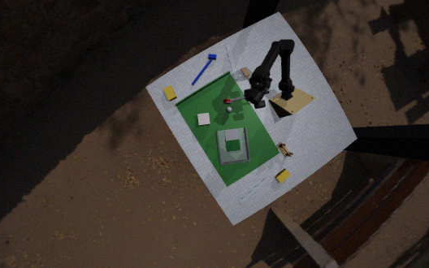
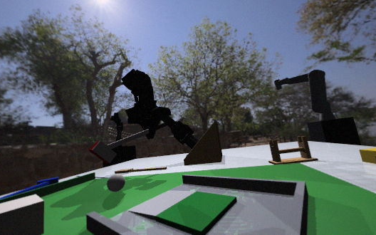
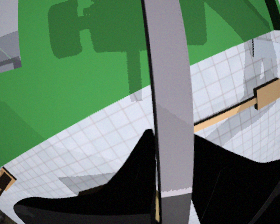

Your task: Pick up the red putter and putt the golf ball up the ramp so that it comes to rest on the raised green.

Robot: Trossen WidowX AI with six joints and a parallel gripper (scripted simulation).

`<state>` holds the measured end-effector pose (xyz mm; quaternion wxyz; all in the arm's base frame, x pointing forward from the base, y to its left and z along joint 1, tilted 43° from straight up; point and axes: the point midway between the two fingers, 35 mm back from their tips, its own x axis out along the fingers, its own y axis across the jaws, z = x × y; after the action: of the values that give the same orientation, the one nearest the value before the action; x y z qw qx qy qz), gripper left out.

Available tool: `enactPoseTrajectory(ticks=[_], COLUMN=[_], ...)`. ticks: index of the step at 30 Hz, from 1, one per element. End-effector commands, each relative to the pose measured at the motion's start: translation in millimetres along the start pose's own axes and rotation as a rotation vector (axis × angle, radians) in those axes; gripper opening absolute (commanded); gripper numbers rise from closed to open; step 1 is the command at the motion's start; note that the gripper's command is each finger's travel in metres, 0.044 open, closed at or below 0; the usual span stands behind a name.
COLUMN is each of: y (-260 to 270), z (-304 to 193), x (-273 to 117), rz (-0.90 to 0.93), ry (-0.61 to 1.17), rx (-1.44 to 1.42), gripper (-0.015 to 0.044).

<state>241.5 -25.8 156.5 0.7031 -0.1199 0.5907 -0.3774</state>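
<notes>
Currently my gripper (image 1: 256,98) pinches the putter (image 1: 236,99) shaft, head raised beside the ball (image 1: 229,109) near the green's far edge. Next: lower and stroke toward the ramp (image 1: 232,135).

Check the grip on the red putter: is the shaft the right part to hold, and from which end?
Yes. The gripper is shut on the grey shaft of the red putter at the end far from the head. The shaft is thin and straight, so it fits between the fingers, and this leaves the red head free above the golf ball.
</notes>
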Motion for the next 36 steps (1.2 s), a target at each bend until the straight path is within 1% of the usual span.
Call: enactPoseTrajectory(ticks=[1,7,16,36], y=[-10.8,-10.6,-11.5,-11.9], z=[-0.8,-0.5,-0.6,-0.4], x=[-0.4,5.7,38.7,66.9], rz=[-0.011,-0.01,-0.011,-0.012], ry=[-0.011,-0.011,-0.013,-0.014], rx=[0.062,0.062,0.063,0.064], gripper=[0.0,0.0,0.0,0.0])
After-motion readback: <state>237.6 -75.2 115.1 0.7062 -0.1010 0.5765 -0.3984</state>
